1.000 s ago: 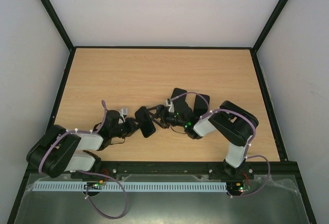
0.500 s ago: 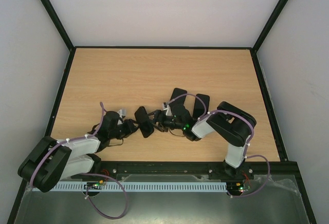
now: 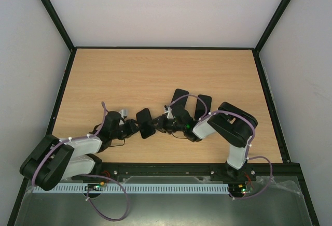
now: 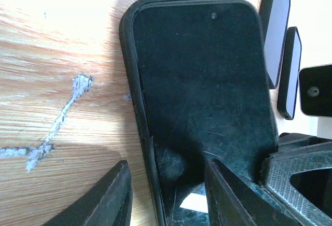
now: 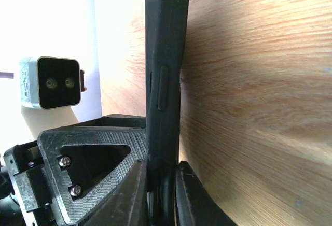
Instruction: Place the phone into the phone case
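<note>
The black phone case [image 3: 144, 120] lies between my two grippers at the table's front middle. In the left wrist view its hollow inside [image 4: 202, 81] faces up, with a small hole far from my fingers. My left gripper [image 4: 167, 164] stands open astride the case's long side wall, one finger outside on the wood and one inside, with a gap on each side. My right gripper [image 5: 163, 166] is shut on the case's opposite edge [image 5: 165, 81], seen edge-on. Two black phone-shaped slabs [image 3: 180, 100] [image 3: 203, 104] lie behind the right arm; I cannot tell which is the phone.
The same two slabs show pale, reflecting faces [image 4: 278, 29] [image 4: 290, 73] at the right of the left wrist view. A scuff mark [image 4: 57, 125] crosses the wood left of the case. Black frame rails [image 3: 62, 107] border the table [image 3: 155, 70].
My right gripper has come down to the case and closed on its edge. The case has shifted slightly. The left arm's elbow has shifted outward, its gripper staying at the case.
</note>
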You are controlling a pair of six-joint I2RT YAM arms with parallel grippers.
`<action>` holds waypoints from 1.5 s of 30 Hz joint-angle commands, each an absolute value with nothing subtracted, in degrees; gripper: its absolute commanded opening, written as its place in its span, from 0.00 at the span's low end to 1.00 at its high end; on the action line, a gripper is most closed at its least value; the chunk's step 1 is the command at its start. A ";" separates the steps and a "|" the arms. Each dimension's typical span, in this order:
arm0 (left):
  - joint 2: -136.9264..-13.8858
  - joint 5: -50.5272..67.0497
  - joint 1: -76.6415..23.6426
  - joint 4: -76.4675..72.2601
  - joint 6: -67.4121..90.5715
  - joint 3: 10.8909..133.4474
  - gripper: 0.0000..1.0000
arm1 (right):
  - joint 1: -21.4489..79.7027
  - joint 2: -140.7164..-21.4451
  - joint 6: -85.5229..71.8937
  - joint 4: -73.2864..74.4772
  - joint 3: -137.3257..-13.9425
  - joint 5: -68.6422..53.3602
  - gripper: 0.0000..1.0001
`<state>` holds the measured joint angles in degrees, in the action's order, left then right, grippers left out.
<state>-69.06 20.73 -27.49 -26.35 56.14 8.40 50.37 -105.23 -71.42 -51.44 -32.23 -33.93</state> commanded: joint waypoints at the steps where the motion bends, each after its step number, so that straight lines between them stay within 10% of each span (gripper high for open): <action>1: -70.72 20.19 -27.69 -25.37 56.14 8.70 0.40 | 50.71 -104.25 -68.75 -48.23 -33.35 -32.50 0.08; 7: -69.82 20.41 -27.56 -25.62 57.05 8.30 0.40 | 50.75 -103.10 -66.60 -45.37 -33.44 -30.95 0.05; 14: -69.05 20.59 -26.81 -26.14 56.88 7.38 0.40 | 50.75 -102.42 -69.15 -48.37 -32.35 -32.30 0.32; 23: -71.45 21.03 -26.72 -27.78 57.26 7.34 0.39 | 50.79 -103.65 -70.59 -51.39 -31.93 -33.44 0.03; 45: -47.85 39.64 -19.62 -32.52 66.64 5.67 0.70 | 50.79 -84.78 -70.70 -65.37 -23.61 -30.39 0.02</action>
<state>-50.33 33.56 -19.90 -28.29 63.40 5.93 50.39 -88.66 -69.14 -53.15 -24.93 -30.81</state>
